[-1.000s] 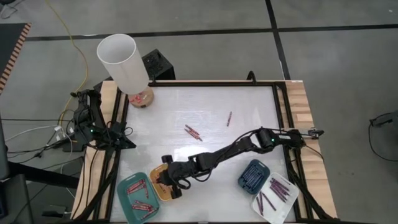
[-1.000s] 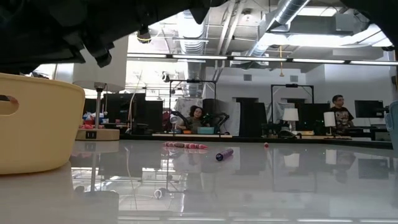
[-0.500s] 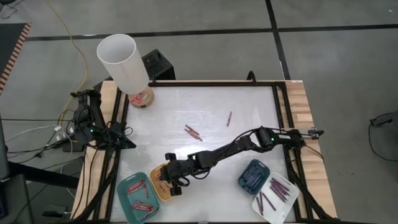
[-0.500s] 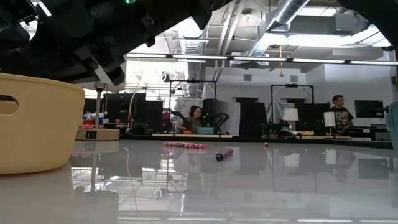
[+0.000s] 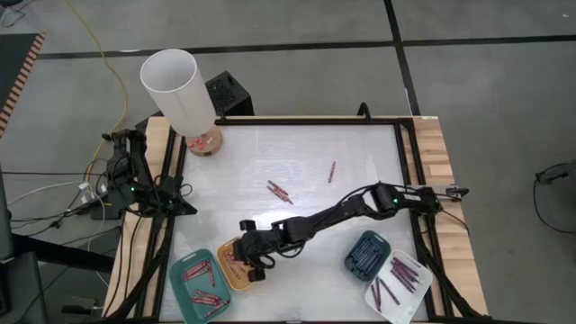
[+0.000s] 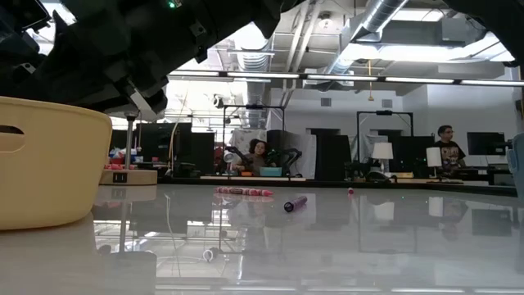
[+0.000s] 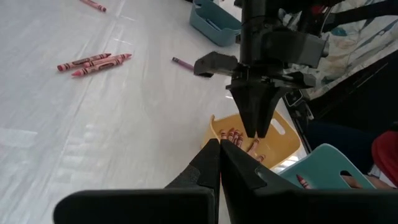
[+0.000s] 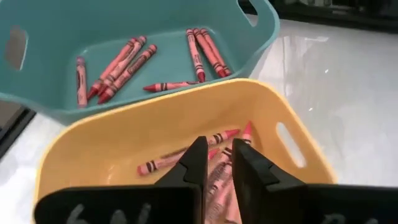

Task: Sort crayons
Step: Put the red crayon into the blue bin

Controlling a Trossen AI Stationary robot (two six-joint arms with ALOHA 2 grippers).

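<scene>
The right gripper (image 8: 217, 163) is seen slightly parted and empty, low in the frame above the yellow tray (image 8: 93, 140) of pink crayons (image 8: 186, 155). The left gripper (image 7: 219, 163) is shut, at the table's left edge.

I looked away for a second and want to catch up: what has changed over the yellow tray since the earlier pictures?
The right gripper has drawn back a little from the near end of the yellow tray, staying above it; its fingers now stand slightly apart with nothing between them, pink crayons lying below. The left gripper stayed shut at the table's left edge. The loose crayons on the table and the other trays did not move.
</scene>
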